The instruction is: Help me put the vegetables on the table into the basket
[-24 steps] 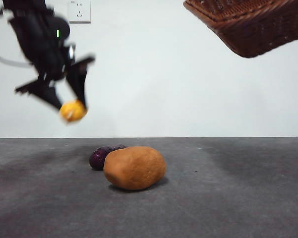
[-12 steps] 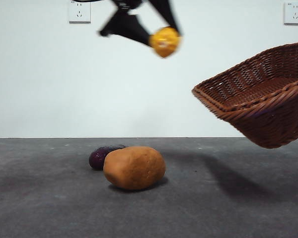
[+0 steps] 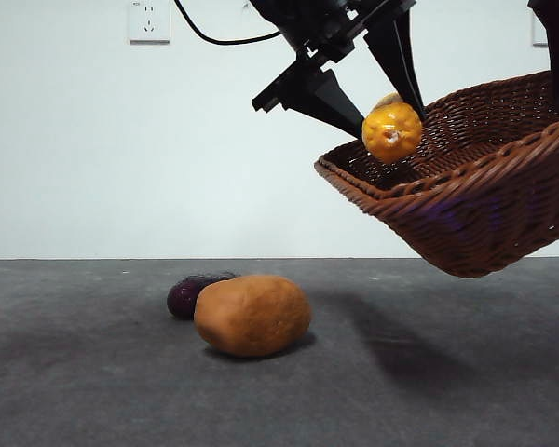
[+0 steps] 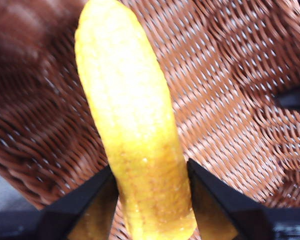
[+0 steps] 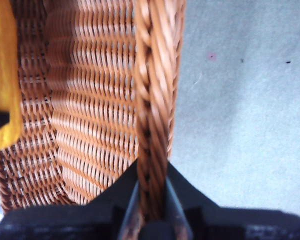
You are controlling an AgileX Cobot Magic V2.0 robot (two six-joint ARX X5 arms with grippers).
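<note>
Vegetables: three on show. Yellow bumpy one (image 3: 392,131) held in the air by the left gripper (image 3: 392,119), jaws clamped on its lower end per the left wrist view (image 4: 151,200). It hangs over the open mouth of the basket (image 3: 466,219), just inside the near rim, not yet touching the weave as far as can be told.

Basket itself is off the bench (image 3: 93,372), tilted with its mouth toward the left gripper. Right gripper (image 5: 151,200) has its jaws pinched on the braided rim (image 5: 150,100).

Change over the last second: yellow vegetable has travelled from low at the left, up and across, to the basket; basket has dropped from the top corner and swung in to meet it. The two arms have converged.

Potato (image 3: 252,315) and purple eggplant (image 3: 188,294) lie on the bench, touching or nearly so, eggplant behind. Neither has moved.

Judgement: first of three about to be released; two remain.
</note>
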